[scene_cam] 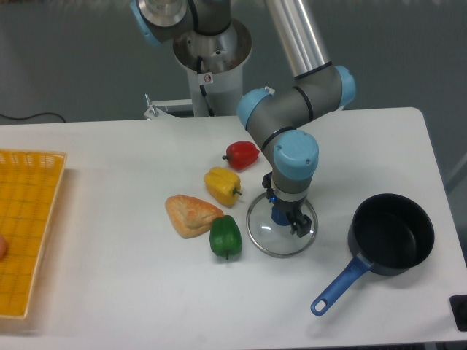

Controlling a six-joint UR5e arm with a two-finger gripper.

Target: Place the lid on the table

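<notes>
The lid [282,230] lies flat on the table [109,292], its silver rim ringing clear glass, between the green pepper [225,236] to its left and the black saucepan [391,233] to its right. The gripper [286,221] points straight down over the lid's centre, its 2 fingers on either side of the blue knob [279,215]; whether they press on the knob or stand slightly off it cannot be told from this view.

Near the lid sit a yellow pepper [222,184], a red pepper [241,154] and a wedge of bread [190,214], the bread touching the green pepper. The saucepan stands uncovered, its blue handle [339,285] pointing toward the table's front edge. A yellow mesh tray [25,226] rests at the far left.

A small round sticker [208,78] shows on the robot's base column, but its marking is too small to read. No other writing or brand can be made out.
</notes>
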